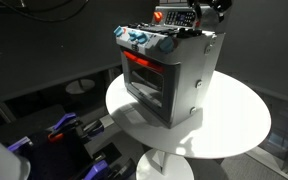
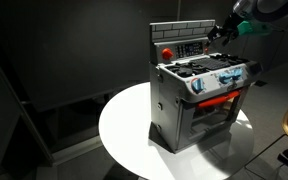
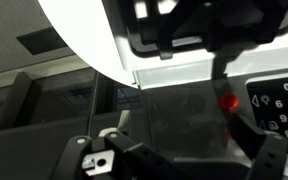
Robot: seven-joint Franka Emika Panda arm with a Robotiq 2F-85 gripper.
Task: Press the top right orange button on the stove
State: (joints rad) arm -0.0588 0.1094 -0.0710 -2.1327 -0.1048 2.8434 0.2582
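Observation:
The stove [image 1: 172, 75] is a small grey toy oven with an orange-red handle, and it stands on a round white table [image 1: 234, 125]; it also shows in an exterior view [image 2: 199, 100]. Its dark back control panel [image 2: 184, 45] rises behind the burners. My gripper [image 2: 224, 30] hovers at the panel's upper end, also seen in an exterior view [image 1: 199, 14]. In the wrist view the gripper [image 3: 179, 145] looks open and empty, its fingers spread at the bottom. A glowing orange button [image 3: 228, 101] lies just ahead, beside a keypad [image 3: 279, 105].
Blue-and-white knobs [image 1: 139, 40] line the stove's front edge. Black burner grates [image 3: 194, 25] fill the top of the wrist view. Blue and black equipment [image 1: 59, 130] sits on the floor beside the table. The surroundings are dark.

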